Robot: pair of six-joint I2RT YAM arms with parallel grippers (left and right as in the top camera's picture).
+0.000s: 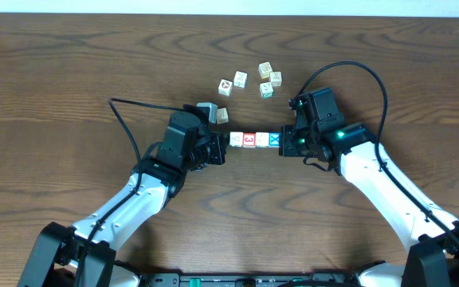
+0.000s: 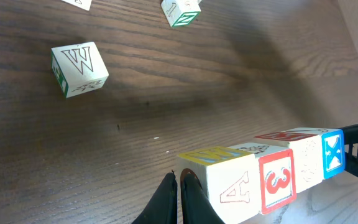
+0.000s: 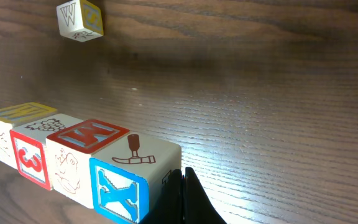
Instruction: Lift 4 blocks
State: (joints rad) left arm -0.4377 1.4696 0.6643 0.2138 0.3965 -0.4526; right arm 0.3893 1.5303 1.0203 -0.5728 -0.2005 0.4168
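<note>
- Midway along the bench, a straight row of four blocks sits between the two arms.
- At its left end, the A block has a white face with a thin red letter and a yellow top.
- Next to it, the 3 block shows a red numeral inside a red frame.
- The third one, the M block, has a red top with a pale letter and a white side carrying a faint line drawing.
- At the right end, the X block has a bright blue face with a white letter, and a brown hammer is drawn on its top.
- All four are touching face to face; the row is clear of the bench.
- The left fingers are pressed together, tips against the A block's outer side.
- The right fingers are likewise pressed together, against the X block's outer end.
- Several loose cubes lie scattered farther back, apart from the row.
</note>
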